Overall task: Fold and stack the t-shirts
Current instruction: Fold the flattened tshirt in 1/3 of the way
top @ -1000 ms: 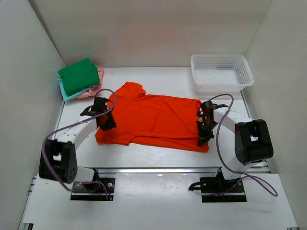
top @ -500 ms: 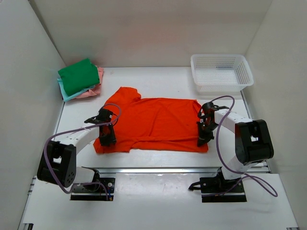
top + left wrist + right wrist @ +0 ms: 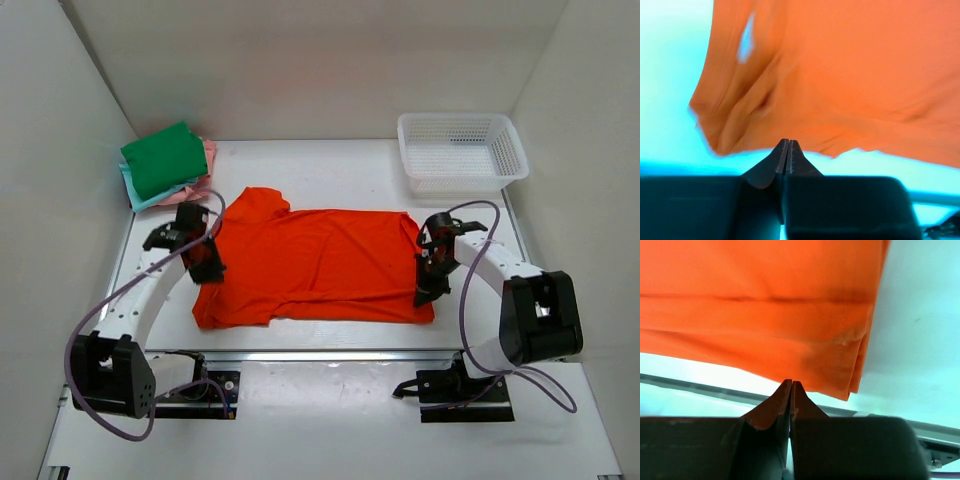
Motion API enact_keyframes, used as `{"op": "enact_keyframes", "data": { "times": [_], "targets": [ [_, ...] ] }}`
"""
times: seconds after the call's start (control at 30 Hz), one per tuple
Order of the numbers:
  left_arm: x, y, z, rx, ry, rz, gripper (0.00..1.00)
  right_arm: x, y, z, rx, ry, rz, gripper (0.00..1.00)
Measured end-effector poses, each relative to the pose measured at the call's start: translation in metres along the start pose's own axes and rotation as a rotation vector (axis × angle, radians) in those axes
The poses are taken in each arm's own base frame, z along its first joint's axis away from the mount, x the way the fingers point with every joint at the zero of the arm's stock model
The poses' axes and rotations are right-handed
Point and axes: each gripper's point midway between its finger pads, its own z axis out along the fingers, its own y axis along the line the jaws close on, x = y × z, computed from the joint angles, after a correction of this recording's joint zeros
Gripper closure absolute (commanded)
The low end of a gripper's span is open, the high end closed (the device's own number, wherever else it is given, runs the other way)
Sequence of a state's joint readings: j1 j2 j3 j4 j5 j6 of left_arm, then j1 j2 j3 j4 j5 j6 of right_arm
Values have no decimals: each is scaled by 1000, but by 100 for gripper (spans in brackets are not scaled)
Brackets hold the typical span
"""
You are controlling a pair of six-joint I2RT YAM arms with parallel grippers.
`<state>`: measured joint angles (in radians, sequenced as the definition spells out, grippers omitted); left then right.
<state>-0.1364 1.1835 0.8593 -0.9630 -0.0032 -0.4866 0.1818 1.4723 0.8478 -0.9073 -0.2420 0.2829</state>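
The white table [image 3: 330, 160] carries three things. An orange t-shirt [image 3: 320, 265] lies spread across its middle, the long way running left to right, with the sleeve end on the left a little rumpled and the straight hem on the right. Beyond the shirt's left end, in the table's far left corner, sits a stack of folded t-shirts [image 3: 165, 160]. The pink one [image 3: 140, 200] is at the bottom, against the tabletop. Behind the shirt's right end, a little apart from it, stands a white mesh basket [image 3: 462, 152].
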Motion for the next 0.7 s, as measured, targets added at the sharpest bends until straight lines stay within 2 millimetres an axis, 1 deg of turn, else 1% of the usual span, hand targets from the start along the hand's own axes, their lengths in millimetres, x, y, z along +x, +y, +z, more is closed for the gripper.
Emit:
{"op": "enact_keyframes", "data": {
  "times": [0.03,0.07,0.13,0.17,0.2,0.23,0.27,0.3,0.33,0.37,0.4,0.43,0.47,0.5,0.53,0.63,0.7],
  "targets": [
    [-20,-11,-10,33,-52,6,100,-8,3,-7,-8,-30,2,100],
    [-39,-22,-21,61,-94,14,100,-20,7,-15,-22,-75,2,100],
    [-87,-48,-37,118,-190,26,90,-46,14,-31,-49,-172,5,100],
    [-108,-59,-41,137,-227,32,73,-62,18,-39,-66,-233,8,99],
    [-131,-69,-39,150,-258,43,63,-75,20,-45,-79,-285,9,98],
    [-156,-80,-33,163,-284,45,52,-85,22,-49,-89,-327,9,97],
    [-171,-86,-26,170,-292,52,43,-96,24,-53,-99,-370,9,97],
    [-190,-93,-13,178,-298,51,41,-105,26,-56,-102,-408,10,98],
    [-206,-97,5,178,-295,47,41,-114,27,-58,-105,-442,10,99],
    [-218,-99,21,175,-291,48,40,-120,28,-60,-108,-471,7,100],
    [-230,-98,42,166,-279,51,40,-126,29,-62,-106,-495,6,99],
    [-238,-96,61,158,-263,52,41,-132,31,-64,-107,-522,4,100],
    [-247,-94,79,149,-250,54,40,-138,32,-67,-110,-550,4,99],
    [-253,-93,92,146,-243,55,41,-144,33,-69,-112,-576,3,100],
    [-262,-89,110,141,-231,53,40,-149,36,-71,-116,-600,-2,100],
    [-276,-82,137,134,-224,55,41,-162,38,-75,-120,-642,-1,100],
    [-289,-81,145,139,-236,58,42,-170,38,-73,-115,-654,0,100]
  ]
}}
